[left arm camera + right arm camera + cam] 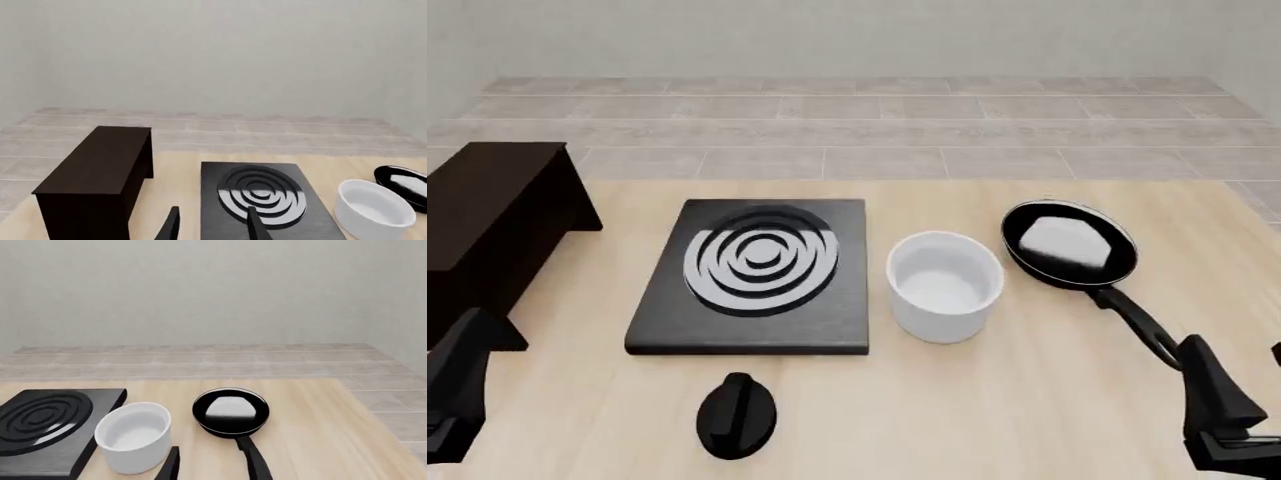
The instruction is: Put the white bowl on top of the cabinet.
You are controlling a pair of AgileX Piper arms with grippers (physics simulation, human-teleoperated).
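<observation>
The white bowl (945, 285) stands upright and unheld on the table, between the stove plate and the frying pan; it also shows in both wrist views (373, 210) (133, 436). The dark cabinet (491, 215) stands at the table's left edge with nothing on its flat top (100, 162). My left gripper (213, 227) is open and holds nothing, near the front left corner, just in front of the cabinet. My right gripper (213, 467) is open and holds nothing, at the front right, short of the pan's handle. Neither touches the bowl.
A flat black stove plate (761, 275) with white rings lies between the cabinet and the bowl. A black frying pan (1068, 245) holding a white block sits right of the bowl, its handle pointing towards my right gripper. A black knob (737, 415) lies in front of the stove.
</observation>
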